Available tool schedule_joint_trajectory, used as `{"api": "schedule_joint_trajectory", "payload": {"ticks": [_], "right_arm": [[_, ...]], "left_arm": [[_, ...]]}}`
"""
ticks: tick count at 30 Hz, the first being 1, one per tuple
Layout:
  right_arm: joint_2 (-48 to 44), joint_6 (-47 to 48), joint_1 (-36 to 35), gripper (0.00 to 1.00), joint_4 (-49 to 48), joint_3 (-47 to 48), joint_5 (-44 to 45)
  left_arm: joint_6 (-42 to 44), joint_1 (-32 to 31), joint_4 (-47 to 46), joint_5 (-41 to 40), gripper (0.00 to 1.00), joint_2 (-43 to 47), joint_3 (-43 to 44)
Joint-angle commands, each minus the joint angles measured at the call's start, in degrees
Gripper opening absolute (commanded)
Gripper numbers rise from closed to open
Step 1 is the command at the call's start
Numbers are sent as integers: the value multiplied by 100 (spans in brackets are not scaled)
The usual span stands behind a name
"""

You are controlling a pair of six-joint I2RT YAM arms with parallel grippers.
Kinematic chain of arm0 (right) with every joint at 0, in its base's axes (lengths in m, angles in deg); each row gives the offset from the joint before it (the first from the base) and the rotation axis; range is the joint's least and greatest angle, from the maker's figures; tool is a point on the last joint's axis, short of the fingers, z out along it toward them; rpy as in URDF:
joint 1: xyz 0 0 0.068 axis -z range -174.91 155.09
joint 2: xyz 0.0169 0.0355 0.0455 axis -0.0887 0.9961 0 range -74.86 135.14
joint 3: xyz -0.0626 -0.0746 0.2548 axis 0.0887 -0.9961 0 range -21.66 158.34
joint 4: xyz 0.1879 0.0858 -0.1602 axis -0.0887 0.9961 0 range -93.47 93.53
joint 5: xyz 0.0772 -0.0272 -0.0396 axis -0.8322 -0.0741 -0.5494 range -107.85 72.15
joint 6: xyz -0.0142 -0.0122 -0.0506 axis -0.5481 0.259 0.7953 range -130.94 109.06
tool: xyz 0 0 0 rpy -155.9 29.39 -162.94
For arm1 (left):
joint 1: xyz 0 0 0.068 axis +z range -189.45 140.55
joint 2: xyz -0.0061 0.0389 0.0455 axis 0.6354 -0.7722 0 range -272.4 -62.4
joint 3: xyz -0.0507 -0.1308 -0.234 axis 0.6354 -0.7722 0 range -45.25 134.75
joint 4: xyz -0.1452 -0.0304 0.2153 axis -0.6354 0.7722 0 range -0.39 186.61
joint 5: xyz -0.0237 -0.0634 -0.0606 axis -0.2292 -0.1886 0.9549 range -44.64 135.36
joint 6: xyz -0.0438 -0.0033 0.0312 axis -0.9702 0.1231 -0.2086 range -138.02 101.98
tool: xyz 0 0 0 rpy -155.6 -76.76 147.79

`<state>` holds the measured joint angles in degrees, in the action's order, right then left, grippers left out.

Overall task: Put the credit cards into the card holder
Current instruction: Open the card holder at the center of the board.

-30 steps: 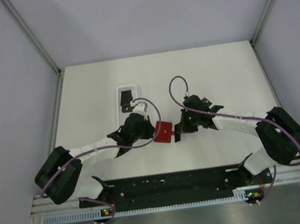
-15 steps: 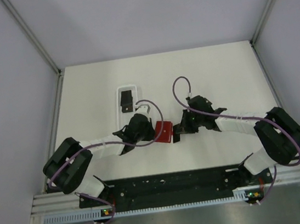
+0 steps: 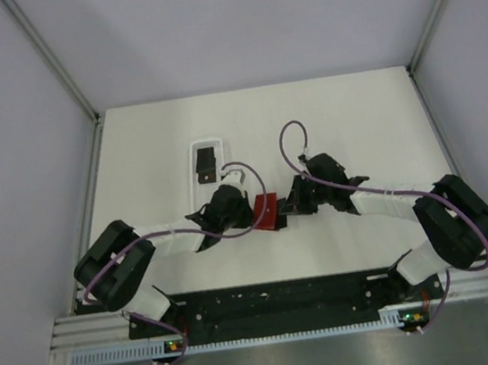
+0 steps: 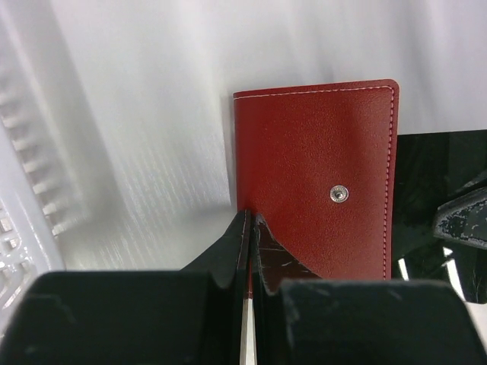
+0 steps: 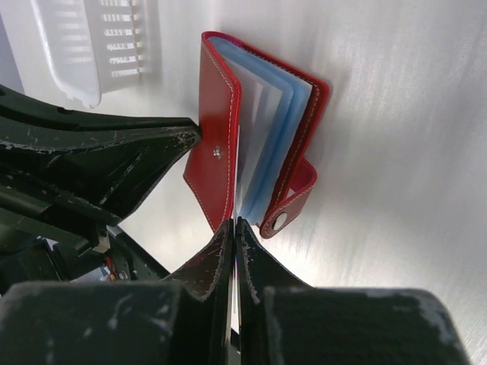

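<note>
Card holder (image 4: 319,175) — cover pressed by left end effector (image 4: 249,228) — right end effector (image 5: 234,226) closed on a black card at its opening.

Both arms folded inward, low — left gripper (image 4: 249,225) and right gripper (image 5: 234,226) fully closed, tips near.

The card holder (image 4: 312,175) is finished in red with pale edge stitching and a silver snap (image 4: 339,194); its inner sleeves (image 5: 266,144) are tinted pale blue. The counter (image 3: 352,114) is coloured white.

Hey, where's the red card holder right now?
Top view: the card holder is partly open at mid-table, between the left gripper and right gripper, nearer the arms than the white tray.
</note>
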<state>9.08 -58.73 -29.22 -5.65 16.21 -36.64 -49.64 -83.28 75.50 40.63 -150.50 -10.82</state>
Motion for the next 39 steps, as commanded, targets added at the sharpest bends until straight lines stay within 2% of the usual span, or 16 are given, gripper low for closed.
{"api": "schedule_joint_trajectory", "payload": {"ticks": [1,4,12,23,28,39], "right_arm": [[-80,-55,38,0,-459,-60,-195],[-80,-90,47,0,-599,-113,-239],[-474,15,38,0,-600,-323,-257],[-1811,393,47,0,525,-385,-292],[-1619,481,47,0,534,-420,-494],[-819,183,47,0,-520,-561,-863]], "left_arm": [[-46,15,-4,253,0,-208,46],[-99,-28,-206,638,0,-235,-42],[-450,-432,-531,956,0,-191,-113],[-1197,-899,-1050,1159,1,-50,-376],[-1233,-899,-971,992,2,116,-569],[-1391,-899,-295,281,2,1118,-1263]]}}
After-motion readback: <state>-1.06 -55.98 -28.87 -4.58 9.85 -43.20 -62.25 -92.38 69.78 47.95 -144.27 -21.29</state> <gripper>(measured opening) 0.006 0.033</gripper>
